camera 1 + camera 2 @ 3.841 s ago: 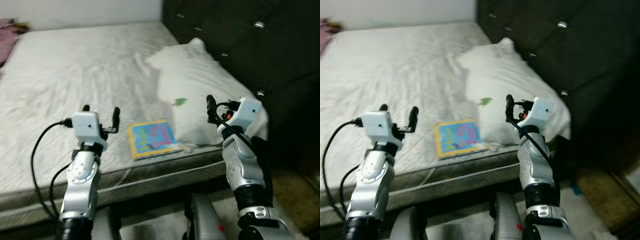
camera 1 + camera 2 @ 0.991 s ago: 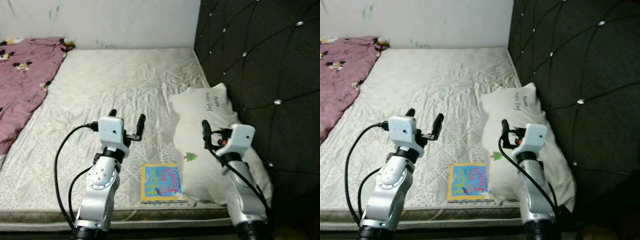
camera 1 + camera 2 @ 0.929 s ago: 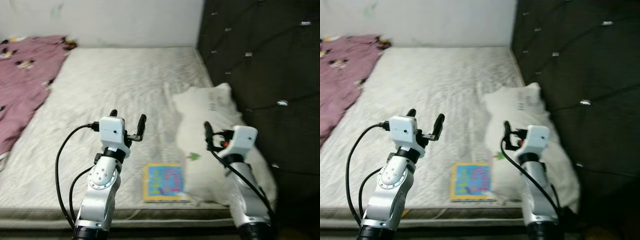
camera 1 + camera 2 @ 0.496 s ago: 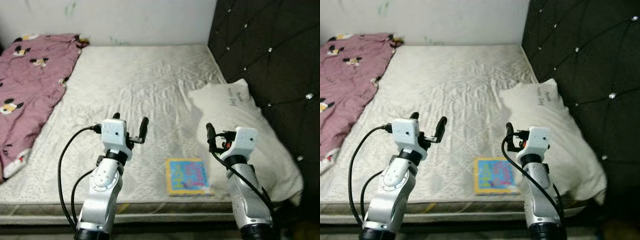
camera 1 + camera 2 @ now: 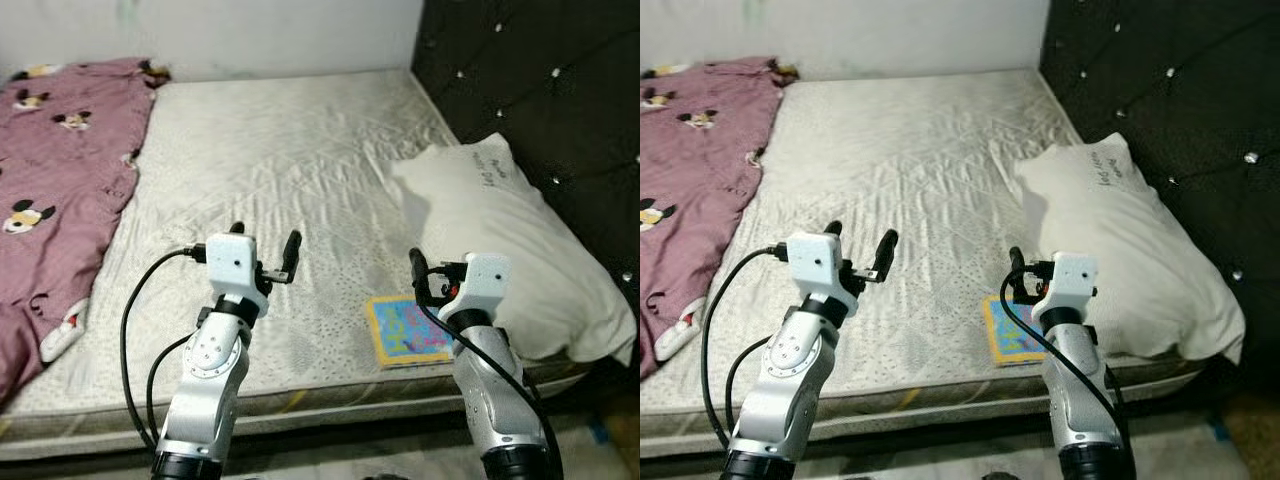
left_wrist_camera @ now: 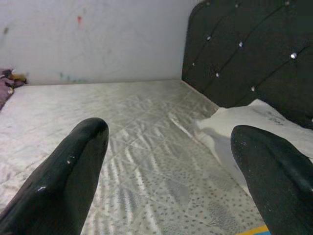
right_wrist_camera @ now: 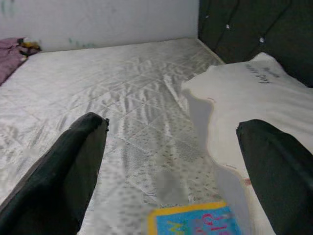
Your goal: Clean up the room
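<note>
Nearby, flat colourful book [image 5: 408, 332] touches soft pillow [image 5: 520, 260].

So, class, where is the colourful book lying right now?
The colourful book lies near the mattress's front edge, against the white pillow, below the right gripper.

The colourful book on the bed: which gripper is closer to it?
Right. The right gripper hovers well above the bed, near the book; the left gripper is well off toward the blanket side.

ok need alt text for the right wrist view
The right claw hangs open over a pale quilted mattress, its two black fingers spread wide. A colourful book lies below, beside a white pillow against a dark tufted headboard.
</note>
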Tool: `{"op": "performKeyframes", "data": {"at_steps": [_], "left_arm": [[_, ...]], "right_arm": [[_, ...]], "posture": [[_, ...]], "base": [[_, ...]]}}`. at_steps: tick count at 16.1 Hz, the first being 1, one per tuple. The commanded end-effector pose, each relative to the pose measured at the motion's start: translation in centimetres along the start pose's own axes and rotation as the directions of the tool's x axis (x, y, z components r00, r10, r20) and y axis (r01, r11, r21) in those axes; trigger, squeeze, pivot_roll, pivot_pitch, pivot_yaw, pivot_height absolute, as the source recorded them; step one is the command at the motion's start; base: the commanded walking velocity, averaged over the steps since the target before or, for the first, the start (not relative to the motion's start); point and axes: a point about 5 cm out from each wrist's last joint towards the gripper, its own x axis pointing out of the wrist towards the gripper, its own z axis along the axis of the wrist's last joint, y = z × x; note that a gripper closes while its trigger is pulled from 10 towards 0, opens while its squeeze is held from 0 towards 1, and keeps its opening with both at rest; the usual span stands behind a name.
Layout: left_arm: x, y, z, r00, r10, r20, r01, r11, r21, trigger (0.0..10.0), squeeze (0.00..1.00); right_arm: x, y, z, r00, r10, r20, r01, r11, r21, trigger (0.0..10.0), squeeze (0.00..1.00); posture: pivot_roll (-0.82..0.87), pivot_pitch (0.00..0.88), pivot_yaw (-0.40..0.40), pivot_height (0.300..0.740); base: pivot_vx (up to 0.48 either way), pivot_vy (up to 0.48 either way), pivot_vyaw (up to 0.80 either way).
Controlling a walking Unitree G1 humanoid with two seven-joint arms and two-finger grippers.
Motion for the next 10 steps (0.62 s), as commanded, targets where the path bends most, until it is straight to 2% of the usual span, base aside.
{"op": "performKeyframes", "data": {"at_steps": [1, 5, 10], "left_arm": [[-0.4, 0.8, -0.3, 1.000, 0.021, -0.016, -0.021, 1.000, 0.007, 10.0, 0.00], [-0.9, 2.0, -0.7, 0.998, 0.049, -0.033, -0.048, 0.999, 0.024, 10.0, 0.00], [-2.4, 3.8, -1.6, 0.991, 0.114, -0.072, -0.111, 0.993, 0.036, 10.0, 0.00]], "right_arm": [[0.2, 1.0, 0.3, 0.999, 0.034, 0.012, -0.034, 0.999, 0.006, 10.0, 0.00], [0.0, 0.8, 0.4, 0.999, 0.043, 0.017, -0.043, 0.999, 0.006, 10.0, 0.00], [-0.5, -0.9, 0.3, 1.000, 0.003, 0.014, -0.003, 1.000, -0.027, 10.0, 0.00]], "posture": [[-0.07, 0.105, 0.037, 0.740], [-0.07, 0.105, 0.038, 0.740], [-0.06, 0.115, 0.036, 0.740]], "base": [[0.000, 0.480, 0.00], [0.000, 0.480, 0.00], [0.000, 0.480, 0.00]]}}
